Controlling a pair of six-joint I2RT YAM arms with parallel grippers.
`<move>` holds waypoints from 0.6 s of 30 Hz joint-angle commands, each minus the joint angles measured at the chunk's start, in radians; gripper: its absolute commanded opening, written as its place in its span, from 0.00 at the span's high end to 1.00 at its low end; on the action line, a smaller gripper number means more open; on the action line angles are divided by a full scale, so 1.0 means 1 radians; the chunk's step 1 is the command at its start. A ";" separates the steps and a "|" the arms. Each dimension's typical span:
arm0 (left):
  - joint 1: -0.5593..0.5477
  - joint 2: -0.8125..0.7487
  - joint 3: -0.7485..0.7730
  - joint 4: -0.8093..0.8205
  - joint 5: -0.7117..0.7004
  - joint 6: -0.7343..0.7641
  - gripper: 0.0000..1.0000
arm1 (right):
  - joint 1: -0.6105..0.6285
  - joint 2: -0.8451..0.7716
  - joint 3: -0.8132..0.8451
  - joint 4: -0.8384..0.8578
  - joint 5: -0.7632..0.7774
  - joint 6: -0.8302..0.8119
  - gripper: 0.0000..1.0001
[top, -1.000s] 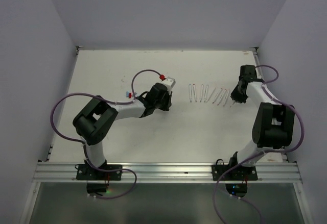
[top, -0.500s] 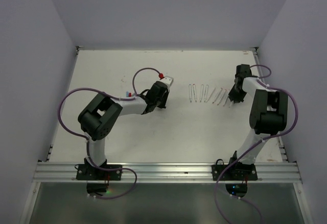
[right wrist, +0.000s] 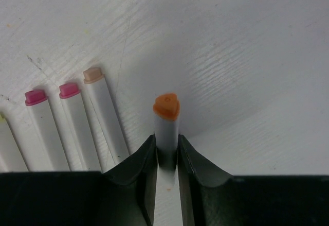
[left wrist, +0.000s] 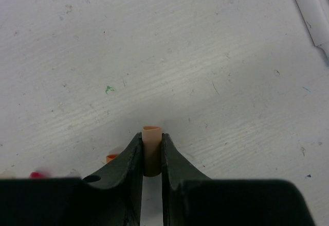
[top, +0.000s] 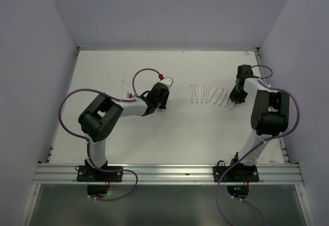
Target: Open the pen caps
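In the left wrist view my left gripper (left wrist: 152, 136) is shut on a short peach pen cap (left wrist: 152, 146), held just above the white table. Another orange cap (left wrist: 112, 158) lies on the table behind the left finger. My right gripper (right wrist: 167, 138) is shut on a white pen (right wrist: 166, 125) with an orange end, low over the table. It is to the right of three pens (right wrist: 77, 125) lying side by side with peach and pink ends. From above, the row of pens (top: 208, 94) lies between the left gripper (top: 158, 98) and the right gripper (top: 235, 98).
A small red object (left wrist: 36, 174) shows at the lower left of the left wrist view, blurred. A grey block with a red connector (top: 168, 82) sits on the left gripper. Purple cables (top: 141, 76) loop over the arms. Side walls close in the table (top: 128, 61).
The right arm has come down a little, its pen still at the right end of the pen row. The left arm shifted slightly and still holds the cap.
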 commanded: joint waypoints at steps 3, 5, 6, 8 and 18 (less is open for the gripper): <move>0.009 -0.018 -0.043 -0.039 -0.031 0.000 0.85 | -0.003 -0.002 0.009 0.020 -0.002 -0.012 0.71; 0.009 -0.024 -0.053 -0.039 -0.034 -0.006 0.81 | -0.003 -0.002 0.012 0.018 -0.006 -0.012 0.67; 0.009 -0.024 -0.055 -0.039 -0.035 -0.012 0.80 | -0.003 -0.002 0.010 0.020 -0.012 -0.012 0.65; 0.009 -0.028 -0.062 -0.038 -0.035 -0.017 0.74 | -0.003 0.000 0.010 0.020 -0.019 -0.013 0.62; 0.009 -0.050 -0.066 -0.035 -0.031 -0.020 0.63 | -0.003 -0.008 0.013 0.026 -0.039 -0.027 0.60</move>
